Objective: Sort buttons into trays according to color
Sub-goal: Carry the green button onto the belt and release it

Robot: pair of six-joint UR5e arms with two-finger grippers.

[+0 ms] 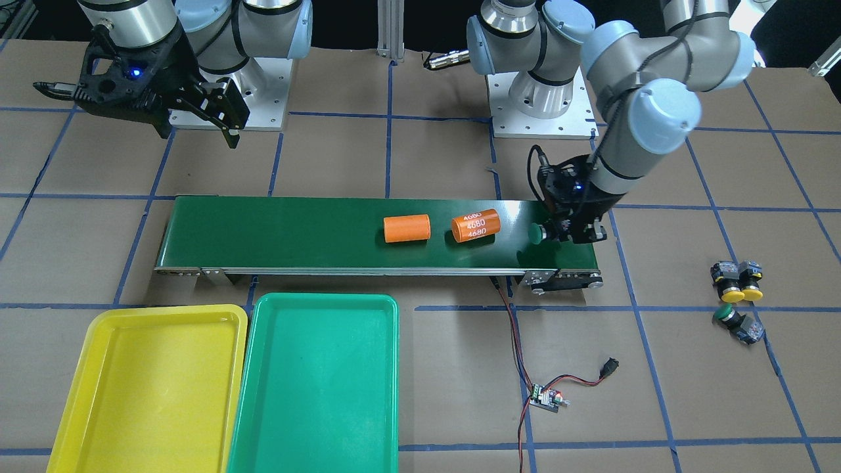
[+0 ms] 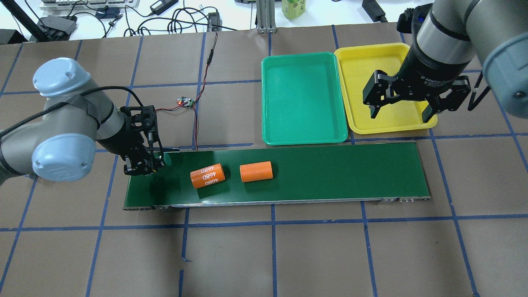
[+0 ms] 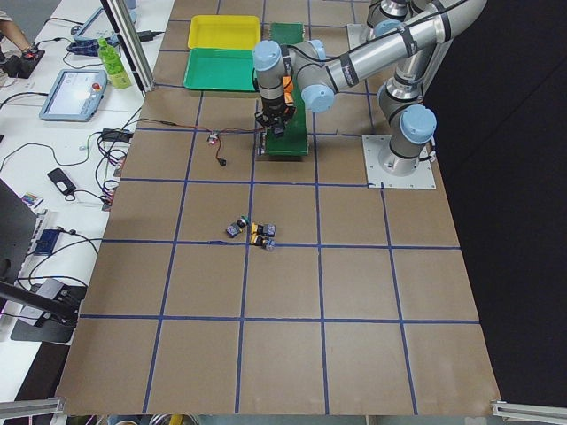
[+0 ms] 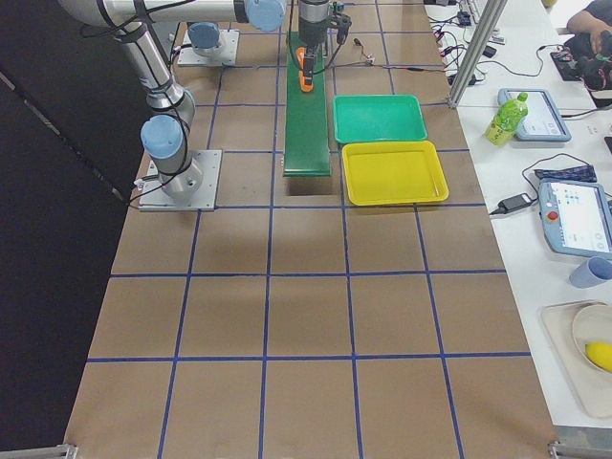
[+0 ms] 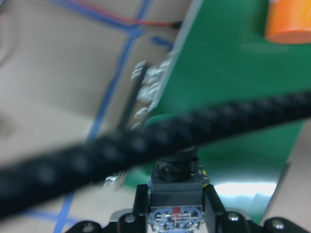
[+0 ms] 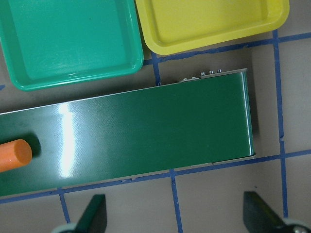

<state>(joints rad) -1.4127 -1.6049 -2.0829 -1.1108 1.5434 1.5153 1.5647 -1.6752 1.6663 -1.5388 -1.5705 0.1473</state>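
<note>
Brown paper covers the table (image 1: pixel 420 157), and over the end of the long dark-green conveyor belt (image 1: pixel 295 230) we see a small push-button with a round green cap on a black body (image 1: pixel 540 233), clamped by that body between the left jaws; two yellow-capped push-buttons (image 1: pixel 732 293) and another green-capped push-button (image 1: pixel 726 314) lie on the table well apart from the belt. From the left wrist a blurred black cable (image 5: pixel 146 145) hides most of the held cap. We find the right jaws spread wide, holding nothing, while the shallow yellow plastic tray (image 1: pixel 151 387) sits just beside the matching green tray (image 1: pixel 315 381).
</note>
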